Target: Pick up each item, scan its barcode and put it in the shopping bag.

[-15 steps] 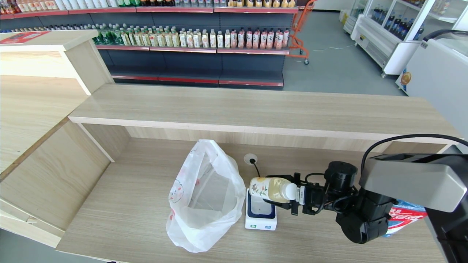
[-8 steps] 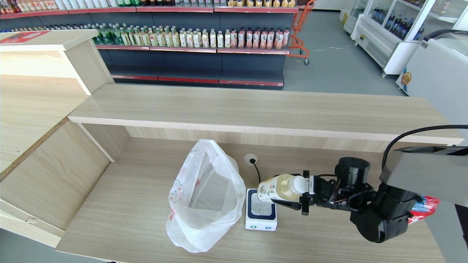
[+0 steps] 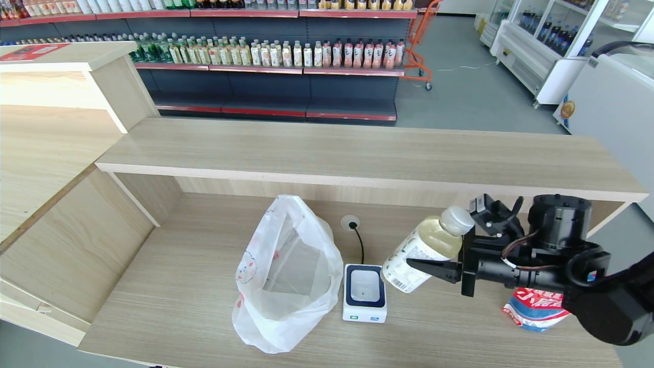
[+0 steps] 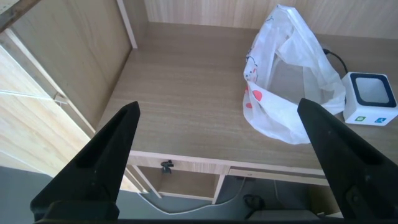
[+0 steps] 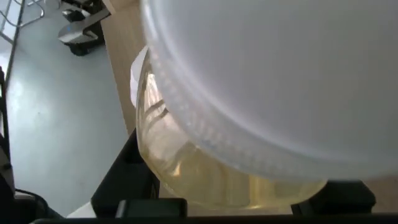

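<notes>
Two grippers, one load. Your right gripper (image 3: 443, 251) is clamped on the bottle (image 3: 424, 253) just below its cap (image 3: 456, 220). It holds the bottle tilted above the desk (image 3: 168, 301), cap up and toward the rear, base down toward the scanner (image 3: 364, 299). The base hangs just right of the scanner's right edge; you cannot tell whether they touch. Seen from the right wrist, the cap (image 5: 267, 81) sits nearest the lens, with pale yellow liquid in the bottle (image 5: 199, 180) behind it.

Left of the scanner, the bag (image 3: 286, 276) stands open-mouthed, its side just beside the scanner. A packet (image 3: 534, 309) lies on the desk near the right end, partly under the arm.

Your left gripper (image 4: 217, 158) hangs with fingers (image 4: 102, 165) spread wide apart, holding nothing, off the desk's front left edge.

Bare wood runs from the bag left to the side wall (image 3: 71, 255). A raised ledge (image 3: 357, 153) bounds the rear. Beyond it are grey floor and stocked shelves (image 3: 265, 56).
</notes>
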Robot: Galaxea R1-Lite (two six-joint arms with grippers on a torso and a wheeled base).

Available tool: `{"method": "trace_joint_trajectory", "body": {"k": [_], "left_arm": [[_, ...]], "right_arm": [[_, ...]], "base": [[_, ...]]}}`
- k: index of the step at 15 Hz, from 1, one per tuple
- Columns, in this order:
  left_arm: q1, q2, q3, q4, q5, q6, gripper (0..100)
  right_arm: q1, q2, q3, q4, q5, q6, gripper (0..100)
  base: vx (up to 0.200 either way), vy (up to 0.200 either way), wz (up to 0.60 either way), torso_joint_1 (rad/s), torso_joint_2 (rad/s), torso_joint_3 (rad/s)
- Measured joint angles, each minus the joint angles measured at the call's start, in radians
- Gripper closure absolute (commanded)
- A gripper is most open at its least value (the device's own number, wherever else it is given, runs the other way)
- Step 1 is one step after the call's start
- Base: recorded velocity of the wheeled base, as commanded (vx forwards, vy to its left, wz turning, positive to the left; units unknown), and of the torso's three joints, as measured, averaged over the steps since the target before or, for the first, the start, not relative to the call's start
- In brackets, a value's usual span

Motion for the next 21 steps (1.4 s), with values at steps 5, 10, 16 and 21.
{"method": "trace_joint_trajectory", "body": {"k": [5,10,16,21], "left_arm": [[0.000,0.000,0.000,0.000,0.000,0.000,0],[0.000,0.000,0.000,0.000,0.000,0.000,0],[0.000,0.000,0.000,0.000,0.000,0.001,0],[0.000,0.000,0.000,0.000,0.000,0.006,0]], "right_arm": [[0.027,-0.250,0.164,0.027,-0.265,0.459,100],[0.031,-0.372,0.288,0.042,-0.332,0.516,100],[0.031,-0.450,0.293,0.120,-0.354,0.516,100],[0.031,-0.479,0.296,0.144,-0.362,0.516,100]], "base": [[0.000,0.000,0.00,0.000,0.00,0.000],[0.000,0.000,0.00,0.000,0.00,0.000],[0.000,0.000,0.00,0.000,0.00,0.000],[0.000,0.040,0.00,0.001,0.00,0.000]]}}
